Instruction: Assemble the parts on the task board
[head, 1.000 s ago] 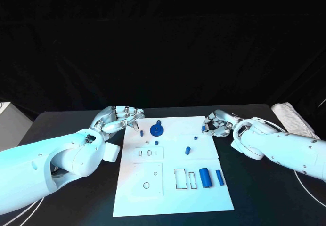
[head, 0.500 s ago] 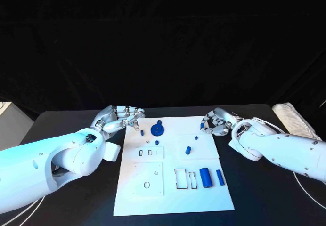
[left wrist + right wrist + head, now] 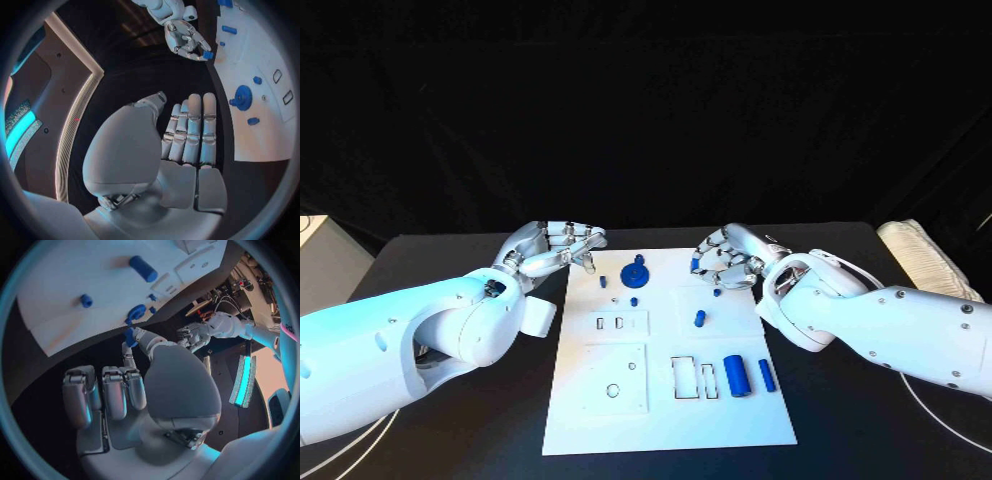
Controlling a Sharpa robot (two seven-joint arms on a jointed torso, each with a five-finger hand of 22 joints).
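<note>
You've got a matt white task board [image 3: 733,420] on a matt black table [image 3: 862,430]; just beside the right hand's [image 3: 728,262] glossy silver metal-look fingers, smooth blue plastic-looking parts [image 3: 734,377].

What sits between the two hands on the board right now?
In the head view, the blue round part stands on the task board between the left hand and right hand.
</note>
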